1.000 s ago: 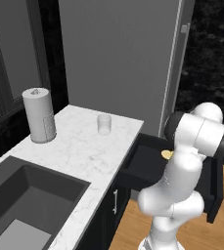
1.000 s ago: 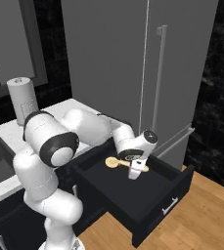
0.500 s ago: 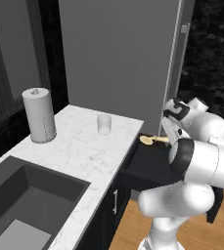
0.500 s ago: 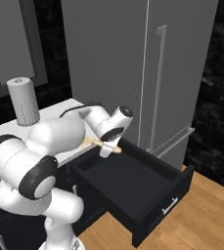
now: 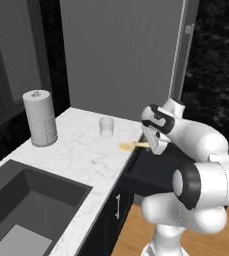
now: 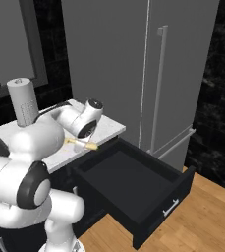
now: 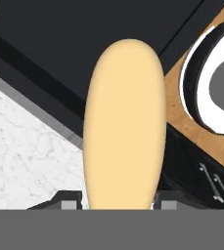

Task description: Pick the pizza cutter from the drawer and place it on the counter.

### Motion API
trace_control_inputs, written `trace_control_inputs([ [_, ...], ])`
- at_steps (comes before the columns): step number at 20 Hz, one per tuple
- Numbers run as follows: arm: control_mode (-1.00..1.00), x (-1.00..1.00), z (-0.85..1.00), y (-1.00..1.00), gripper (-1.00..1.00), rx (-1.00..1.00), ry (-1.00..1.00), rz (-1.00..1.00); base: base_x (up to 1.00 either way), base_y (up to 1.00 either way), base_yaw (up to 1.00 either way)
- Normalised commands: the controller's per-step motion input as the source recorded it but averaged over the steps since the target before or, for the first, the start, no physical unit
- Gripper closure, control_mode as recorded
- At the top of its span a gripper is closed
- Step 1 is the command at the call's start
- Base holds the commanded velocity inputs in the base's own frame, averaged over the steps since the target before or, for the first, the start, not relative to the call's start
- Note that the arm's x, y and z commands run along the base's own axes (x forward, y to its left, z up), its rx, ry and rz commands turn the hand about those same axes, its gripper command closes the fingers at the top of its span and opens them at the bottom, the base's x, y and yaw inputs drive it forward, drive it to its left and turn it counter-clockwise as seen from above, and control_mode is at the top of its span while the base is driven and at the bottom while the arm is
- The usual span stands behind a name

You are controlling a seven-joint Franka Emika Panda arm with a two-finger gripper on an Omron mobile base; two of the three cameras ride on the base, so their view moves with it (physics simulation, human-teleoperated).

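The tan-yellow pizza cutter (image 5: 132, 145) hangs level in the air over the right edge of the white marble counter (image 5: 81, 155), with my gripper (image 5: 150, 145) shut on it. From the right, the pizza cutter (image 6: 82, 143) sits just under the hand, between the counter (image 6: 109, 129) and the open black drawer (image 6: 133, 183). In the hand view its handle (image 7: 124, 127) fills the middle, clamped between both fingertips (image 7: 67, 199), above the line where the marble counter (image 7: 25, 146) meets the drawer (image 7: 84, 39). The drawer's inside looks bare.
A translucent cup (image 5: 106, 127) stands on the counter a little left of the cutter. A paper towel roll (image 5: 40, 118) stands at the far left, and the dark sink (image 5: 26, 200) lies nearer. A tall grey fridge (image 6: 173, 74) rises behind the drawer.
The arm has lifted the pizza cutter out of the drawer and swung it left, from over the drawer to the counter's edge. The gripper stayed shut on it.
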Motion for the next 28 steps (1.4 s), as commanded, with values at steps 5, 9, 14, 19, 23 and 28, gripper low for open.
trace_control_inputs([
  [5, -1.0, 0.07, 0.02, 0.88, 1.0, -0.07, 0.13, 0.0, 0.0, 0.0, 0.0],
  [9, -1.0, 0.2, -0.03, 0.74, 1.0, -0.11, 0.1, 0.0, 0.0, 0.0, 0.0],
  [14, -1.0, 0.21, -0.04, 0.39, 1.0, -0.06, 0.0, 0.0, 0.0, 0.0, 0.0],
  [19, -1.0, 0.13, -0.26, 0.08, 1.0, -0.01, 0.03, 0.0, 0.0, 0.0, 0.0],
  [23, -1.0, 0.03, -0.47, 0.2, 1.0, -0.06, 0.03, 0.0, 0.0, 0.0, 0.0],
  [28, -1.0, 0.08, -0.59, 0.26, 1.0, -0.06, 0.01, 0.0, 0.0, 0.0, 0.0],
])
